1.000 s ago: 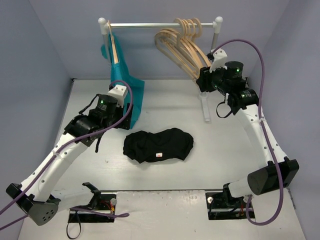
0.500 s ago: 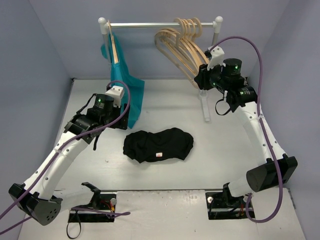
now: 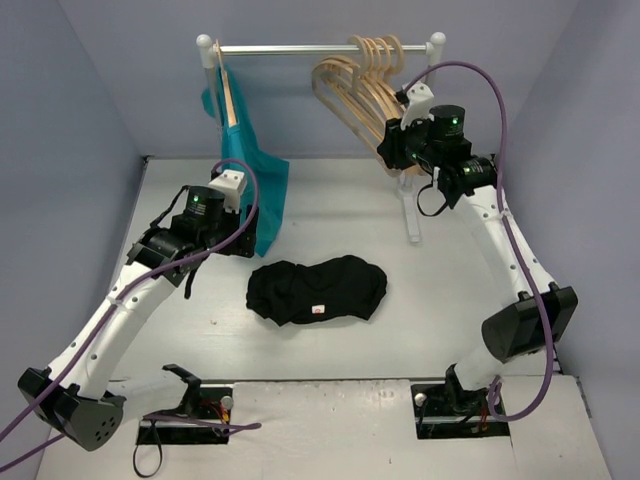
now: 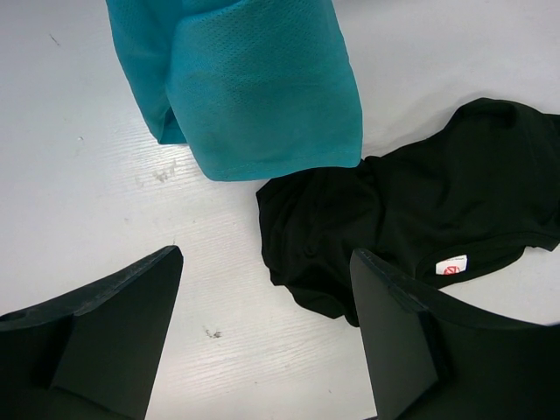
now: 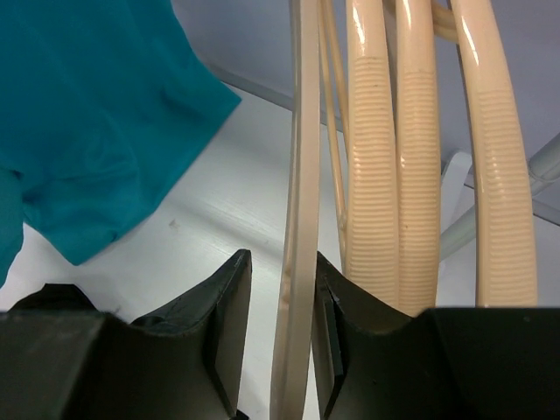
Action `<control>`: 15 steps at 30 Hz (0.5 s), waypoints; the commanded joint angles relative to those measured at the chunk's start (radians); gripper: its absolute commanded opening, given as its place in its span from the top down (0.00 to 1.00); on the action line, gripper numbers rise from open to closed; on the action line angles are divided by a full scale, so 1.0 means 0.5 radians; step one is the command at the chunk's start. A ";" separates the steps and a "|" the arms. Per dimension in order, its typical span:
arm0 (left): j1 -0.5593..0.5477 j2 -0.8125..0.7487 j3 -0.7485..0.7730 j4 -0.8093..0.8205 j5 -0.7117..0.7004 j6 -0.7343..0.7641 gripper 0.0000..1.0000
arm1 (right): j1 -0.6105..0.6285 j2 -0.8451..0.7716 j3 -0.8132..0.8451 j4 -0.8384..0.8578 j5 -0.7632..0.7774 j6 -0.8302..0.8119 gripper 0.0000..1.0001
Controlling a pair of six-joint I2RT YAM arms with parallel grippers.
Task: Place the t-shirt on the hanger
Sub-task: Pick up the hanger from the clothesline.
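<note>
**Top view:** black t-shirt (image 3: 318, 290) lies bunched on the bench (image 3: 450, 260) near centre, well apart from the rail (image 3: 300, 48) at 12 o'clock. Teal garment (image 3: 255, 180) hangs at 11 o'clock. Spare hangers (image 3: 345, 90) are bundled at 1 o'clock.

**R wrist view only:** R hand (image 5: 282, 289) is narrow, fingers (image 5: 223, 297) straddling one thin hanger (image 5: 302, 157). One finger touches it and a sliver of bench shows on the other side, so a firm grip can't be told.

**L wrist view only:** L hand (image 4: 267, 262) is wide, holds nothing and hovers over the shirt's 9 o'clock edge. White label (image 4: 452, 265) faces up. Teal hem sits just beside the shirt at 12 o'clock.

**Room:** open bench at 3, 6 and 9 o'clock of the shirt. Walls (image 3: 60, 120) close L, R and back.
</note>
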 commanded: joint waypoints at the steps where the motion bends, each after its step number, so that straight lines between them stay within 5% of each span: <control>1: 0.023 -0.014 0.005 0.104 0.032 -0.002 0.27 | 0.047 0.029 0.154 0.119 0.063 0.027 0.72; 15: 0.036 -0.001 -0.004 0.108 0.061 0.000 0.27 | 0.088 0.154 0.358 0.116 0.207 0.030 0.76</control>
